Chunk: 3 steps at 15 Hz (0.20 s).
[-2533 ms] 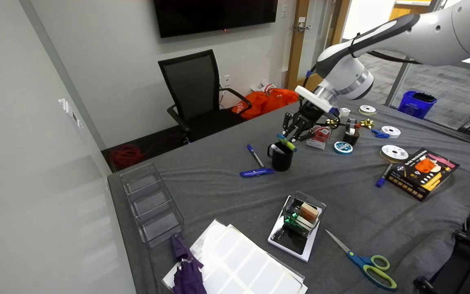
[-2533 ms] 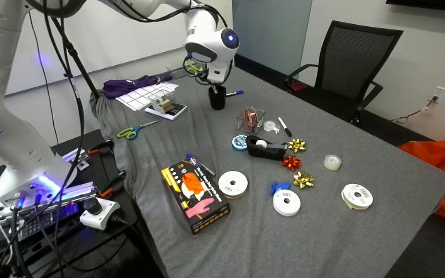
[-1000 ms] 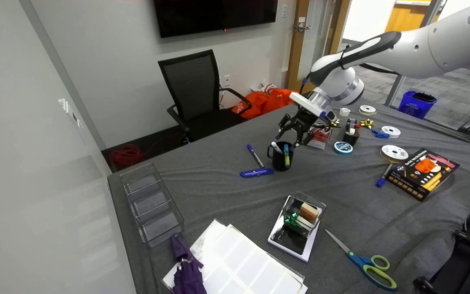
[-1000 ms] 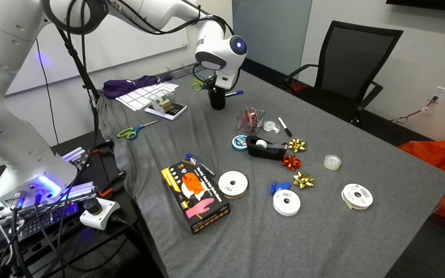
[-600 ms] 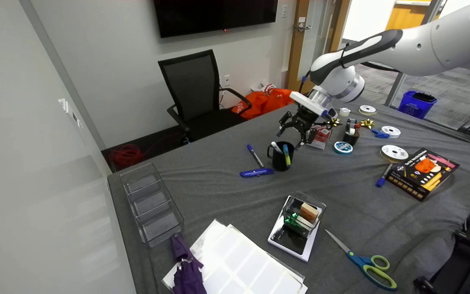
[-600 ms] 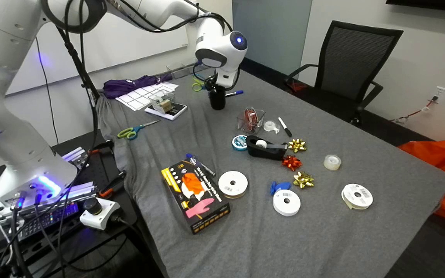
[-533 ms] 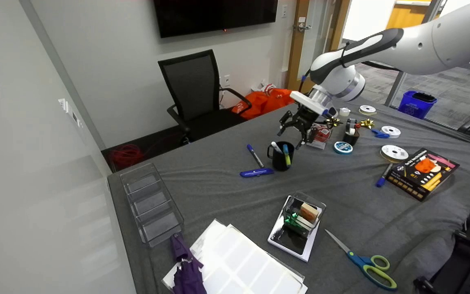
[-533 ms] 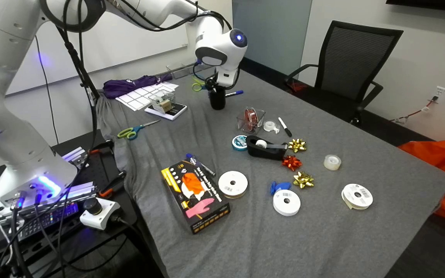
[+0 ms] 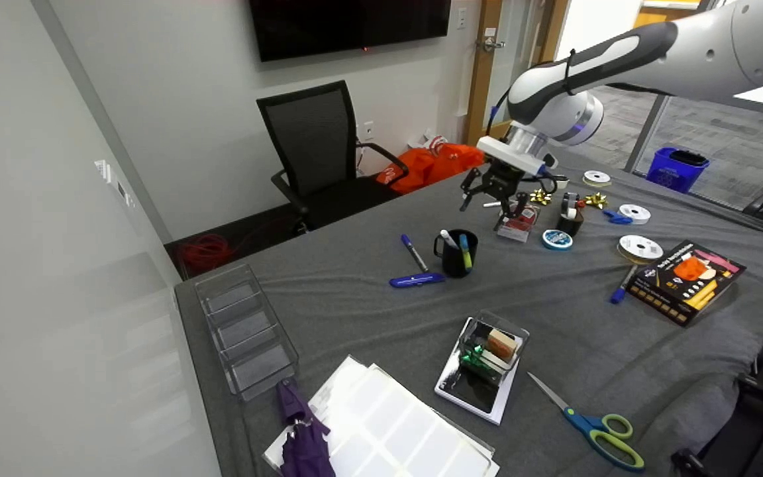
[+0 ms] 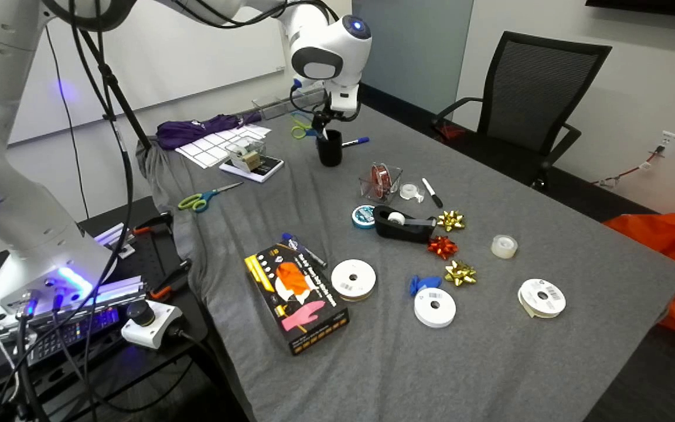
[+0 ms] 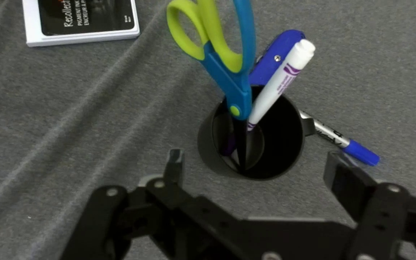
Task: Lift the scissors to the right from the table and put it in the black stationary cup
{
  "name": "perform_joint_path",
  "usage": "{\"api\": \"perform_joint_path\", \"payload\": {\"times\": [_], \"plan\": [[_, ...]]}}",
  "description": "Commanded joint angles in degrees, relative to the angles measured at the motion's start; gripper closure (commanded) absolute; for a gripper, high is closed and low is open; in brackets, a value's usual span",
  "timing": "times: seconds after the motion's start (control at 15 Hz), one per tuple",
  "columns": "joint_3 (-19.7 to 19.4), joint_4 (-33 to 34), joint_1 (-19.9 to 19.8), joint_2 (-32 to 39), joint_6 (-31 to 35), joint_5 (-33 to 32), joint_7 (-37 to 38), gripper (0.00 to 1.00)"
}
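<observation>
1. In an exterior view, we see the grey table (image 10: 548,357) stretch lower right, its corner far right.
2. In an exterior view, the gripper (image 9: 481,217) hangs up and right of the black cup (image 9: 453,265).
3. In the wrist view, we read "PIGMENT INK" upper left on a case (image 11: 85,18); the gripper stands wide, the scissors (image 11: 230,85) leaning in the cup.

In the wrist view, the top edge crops the scissors (image 11: 235,85) and the ink pad (image 11: 85,20).

Scissors handles (image 11: 230,85) smooth plastic; cup (image 11: 284,142) smooth; tablecloth (image 11: 96,144) matt, rough.
</observation>
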Motion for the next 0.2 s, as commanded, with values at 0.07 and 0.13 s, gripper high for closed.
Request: {"api": "perform_joint_path", "payload": {"times": [0.07,0.13], "plan": [[-0.06,-6.59,0.19,-6.2,-0.39,-4.74,-2.29,0.0],[-0.16,-7.47,0.27,-6.99,-0.14,-5.57,-1.72,0.0]]}}
